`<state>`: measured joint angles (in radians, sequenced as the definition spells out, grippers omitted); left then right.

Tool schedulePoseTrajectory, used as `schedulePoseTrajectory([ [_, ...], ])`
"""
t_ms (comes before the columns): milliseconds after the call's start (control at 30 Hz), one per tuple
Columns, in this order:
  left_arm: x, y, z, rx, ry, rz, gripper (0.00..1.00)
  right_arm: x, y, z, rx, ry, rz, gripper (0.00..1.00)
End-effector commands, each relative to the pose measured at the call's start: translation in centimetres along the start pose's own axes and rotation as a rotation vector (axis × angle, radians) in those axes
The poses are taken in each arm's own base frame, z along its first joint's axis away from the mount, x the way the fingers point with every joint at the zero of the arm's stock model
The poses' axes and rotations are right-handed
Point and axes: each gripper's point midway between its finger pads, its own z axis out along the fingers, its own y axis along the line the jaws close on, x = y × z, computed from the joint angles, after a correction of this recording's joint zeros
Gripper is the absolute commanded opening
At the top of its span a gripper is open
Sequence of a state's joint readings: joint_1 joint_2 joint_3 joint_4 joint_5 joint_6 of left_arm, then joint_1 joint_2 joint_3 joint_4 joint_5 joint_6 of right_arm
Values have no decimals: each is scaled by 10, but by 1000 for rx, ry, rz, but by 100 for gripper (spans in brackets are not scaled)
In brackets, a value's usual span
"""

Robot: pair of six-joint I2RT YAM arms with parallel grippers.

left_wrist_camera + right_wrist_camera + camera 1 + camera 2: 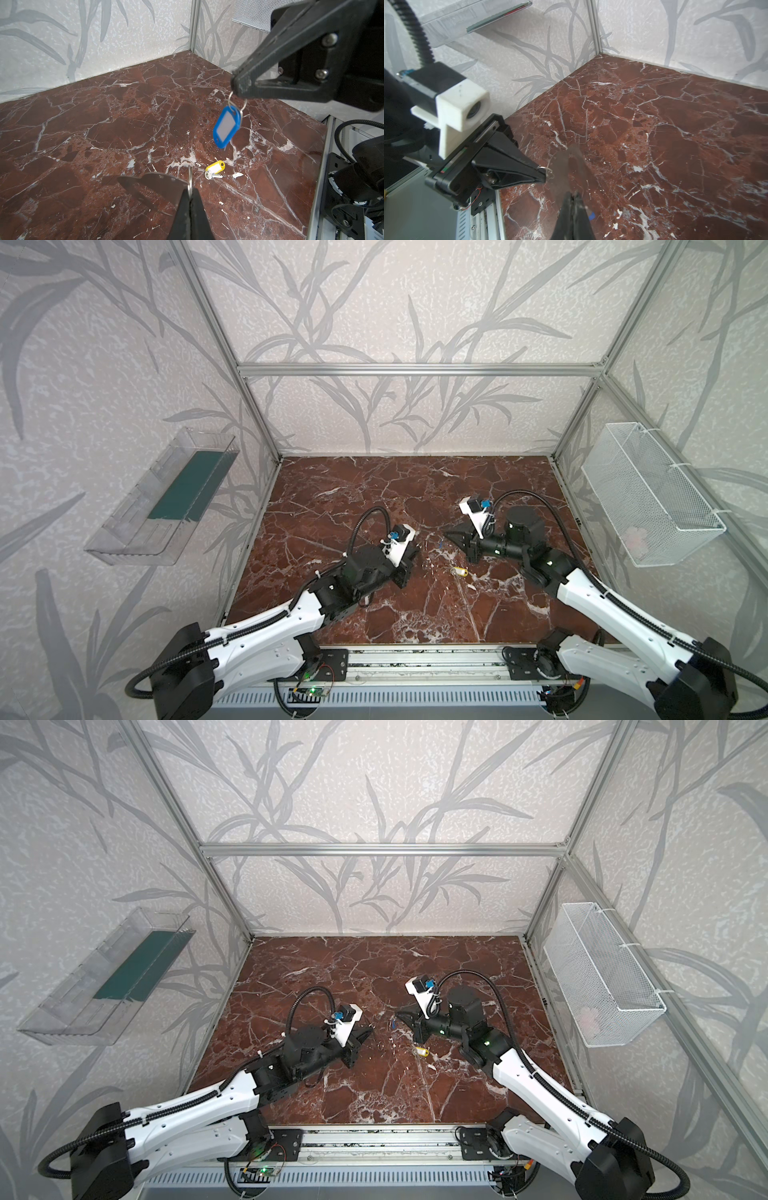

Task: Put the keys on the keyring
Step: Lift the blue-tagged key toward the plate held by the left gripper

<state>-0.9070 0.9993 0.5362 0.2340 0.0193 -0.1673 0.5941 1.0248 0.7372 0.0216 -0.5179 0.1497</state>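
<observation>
My left gripper (pixel 189 188) is shut on the keyring (pixel 189 174), a thin metal ring seen edge-on that sticks out past its tips. From the right wrist view the same ring (pixel 549 173) shows at the left gripper (pixel 542 172). My right gripper (pixel 236 86) is shut on the small ring of the blue key (pixel 226 126), whose tag hangs free above the table. The two grippers face each other a short way apart in both top views, left gripper (pixel 415 551), right gripper (pixel 444 534). The yellow key (pixel 215 169) lies flat on the red marble table (pixel 374 497), nearer the front (pixel 459 571).
A white wire basket (pixel 652 497) hangs on the right wall. On the left wall is a clear plastic shelf (pixel 166 497) with a green sheet in it. Aluminium posts frame the table, and a metal rail (pixel 415 664) runs along its front edge.
</observation>
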Motion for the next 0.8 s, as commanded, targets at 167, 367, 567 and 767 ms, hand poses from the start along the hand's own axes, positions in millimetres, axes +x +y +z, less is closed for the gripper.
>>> schedulePoseTrajectory([
  [167,-31,-3,-1,2,-97,-7,0,10,18,11,-60,43,-37,0],
  [367,-32,-8,0,18,-103,-6,0,12,21,17,-61,53,-32,0],
  [567,-32,-13,1,43,-105,1,0,10,19,20,-50,48,-26,0],
  [767,-31,-18,2,66,-95,7,0,9,19,21,-47,45,-25,0],
])
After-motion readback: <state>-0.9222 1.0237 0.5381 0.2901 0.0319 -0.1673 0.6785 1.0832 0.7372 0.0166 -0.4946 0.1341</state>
